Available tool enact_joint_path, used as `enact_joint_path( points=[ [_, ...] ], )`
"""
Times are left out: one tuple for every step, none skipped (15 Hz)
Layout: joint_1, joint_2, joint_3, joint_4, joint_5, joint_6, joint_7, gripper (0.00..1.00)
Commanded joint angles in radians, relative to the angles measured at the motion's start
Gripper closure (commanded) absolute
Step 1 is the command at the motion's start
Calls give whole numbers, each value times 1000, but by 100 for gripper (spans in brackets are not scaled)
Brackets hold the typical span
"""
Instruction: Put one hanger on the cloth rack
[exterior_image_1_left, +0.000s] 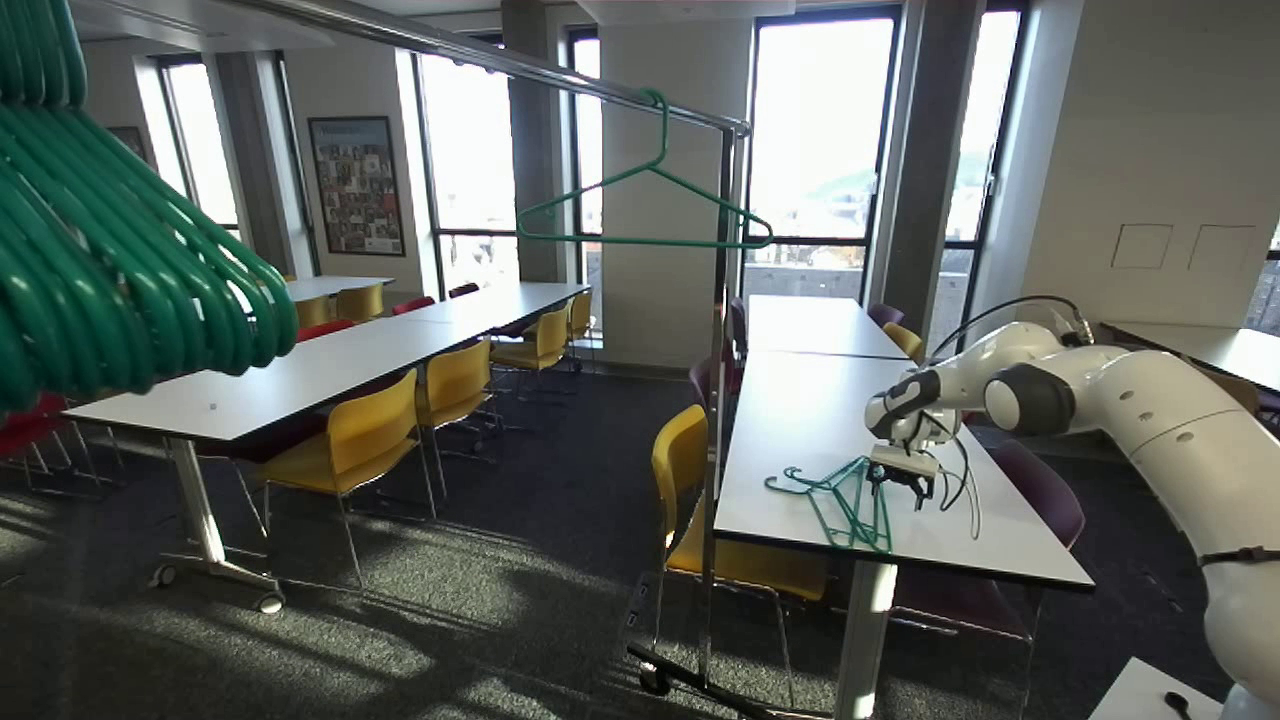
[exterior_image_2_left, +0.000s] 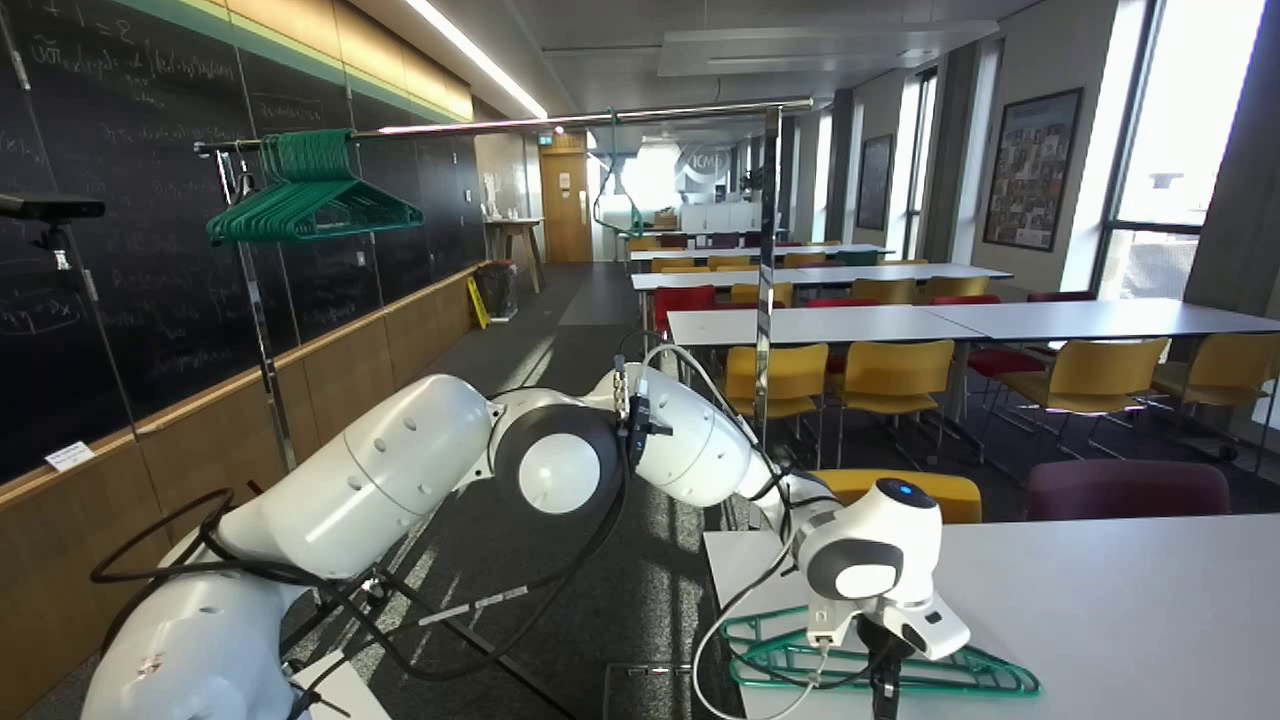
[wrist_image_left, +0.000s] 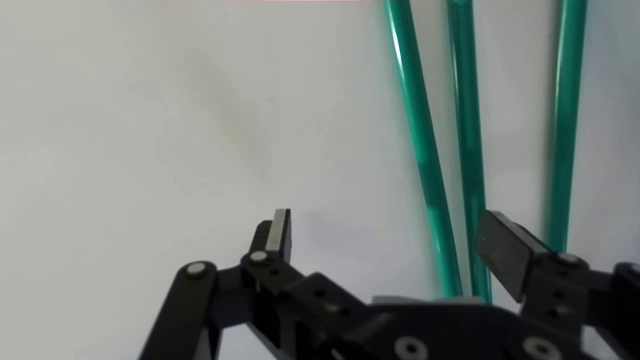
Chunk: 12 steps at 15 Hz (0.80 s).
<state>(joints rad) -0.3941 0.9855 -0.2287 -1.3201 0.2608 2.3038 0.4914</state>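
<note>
Several thin green hangers lie in an overlapping pile on the white table, also in an exterior view. My gripper is open over the pile's side; its dark fingers also show in an exterior view. In the wrist view my spread fingers hold nothing. Two green hanger rods run between them nearer the right finger, whose tip overlaps one; a third rod lies outside it. The cloth rack has a metal top bar, also in an exterior view. One hanger hangs near its end.
A dense bunch of green hangers hangs at the bar's opposite end, large in an exterior view. The rack's upright stands beside the white table. A yellow chair and a purple chair flank the table.
</note>
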Motion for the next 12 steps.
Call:
enact_joint_path(
  points=[
    [-13, -55, 10, -58, 5, -16, -43, 0],
    [-15, -57, 10, -61, 5, -16, -46, 0],
    [-16, -59, 10, -63, 6, -16, -50, 0],
    [-17, -60, 10, -65, 6, -16, -54, 0],
    [-18, -61, 10, -67, 7, -17, -58, 0],
    [-19, -61, 10, -69, 7, -17, -61, 0],
    [-21, -65, 10, -75, 8, -15, -67, 0],
    [-22, -67, 10, -79, 9, -13, -72, 0],
    [-24, -67, 10, -81, 9, -13, -76, 0],
    [-25, -66, 9, -81, 8, -14, -77, 0],
    [-26, -65, 8, -82, 8, -15, -77, 0],
    [-26, -64, 8, -84, 7, -15, -78, 0]
  ],
)
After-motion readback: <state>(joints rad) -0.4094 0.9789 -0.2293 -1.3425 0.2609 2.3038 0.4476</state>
